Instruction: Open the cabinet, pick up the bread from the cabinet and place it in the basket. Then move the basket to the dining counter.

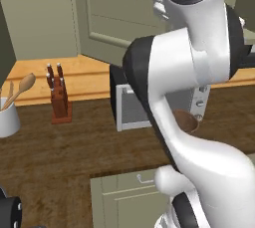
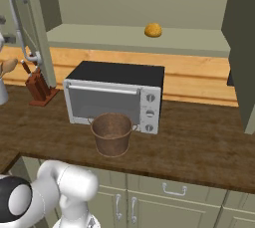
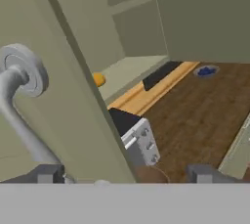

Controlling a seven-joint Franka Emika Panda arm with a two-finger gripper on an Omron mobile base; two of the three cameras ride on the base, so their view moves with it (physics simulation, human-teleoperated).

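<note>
Hand view: gripper (image 3: 126, 176) at bottom edge, jaws spread wide, grasping nothing; cabinet (image 3: 73, 135) door edge runs between the 2 tips, its curved handle (image 3: 19, 105) just left; bread (image 3: 99, 79) lies beyond, centre-left of frame, on the shelf behind that door edge, so reach must go past door & inward, I'd say. Right base view: basket (image 2: 112, 134) lower centre, bread top centre, well apart.

Pincer (image 3: 124, 174) spread wide, arm raised
</note>
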